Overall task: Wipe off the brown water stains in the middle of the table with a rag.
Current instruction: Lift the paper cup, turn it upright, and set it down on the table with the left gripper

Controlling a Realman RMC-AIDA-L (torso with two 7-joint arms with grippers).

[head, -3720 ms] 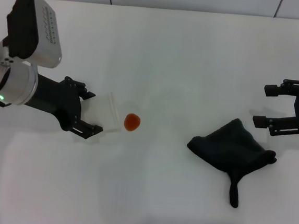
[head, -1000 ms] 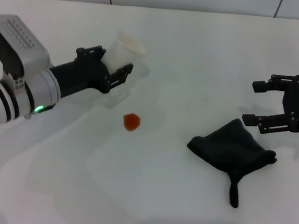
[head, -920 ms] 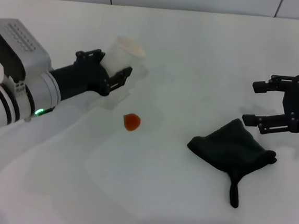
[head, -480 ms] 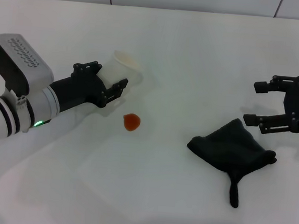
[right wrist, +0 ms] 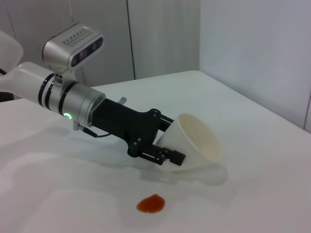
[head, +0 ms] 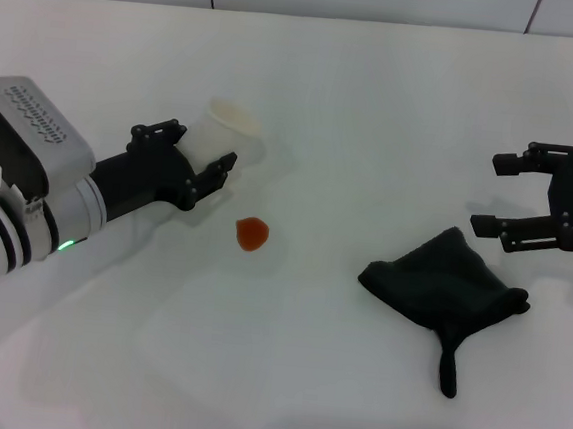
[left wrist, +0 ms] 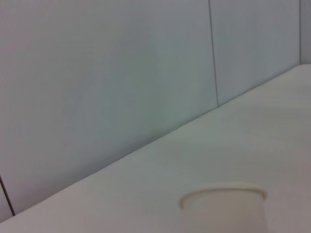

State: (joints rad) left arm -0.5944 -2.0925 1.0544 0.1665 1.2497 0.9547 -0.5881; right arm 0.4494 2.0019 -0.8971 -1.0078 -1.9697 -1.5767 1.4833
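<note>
Head view shows the wiping not begun: the stain (head: 253, 235) sits mid-table (head: 376, 112), untouched. At its ten o'clock the left gripper (head: 203, 162) grasps a cup (head: 225, 139). The right gripper (head: 544, 200), released, hovers at one o'clock of the rag (head: 446, 291).

- left tool (head: 203, 163) has pulled back toward the robot and dropped lower, paper cup (head: 228, 137) still clamped, tipped over more now
- right tool (head: 529, 198) drifted slightly outward, away from the rag (head: 446, 289)
</note>
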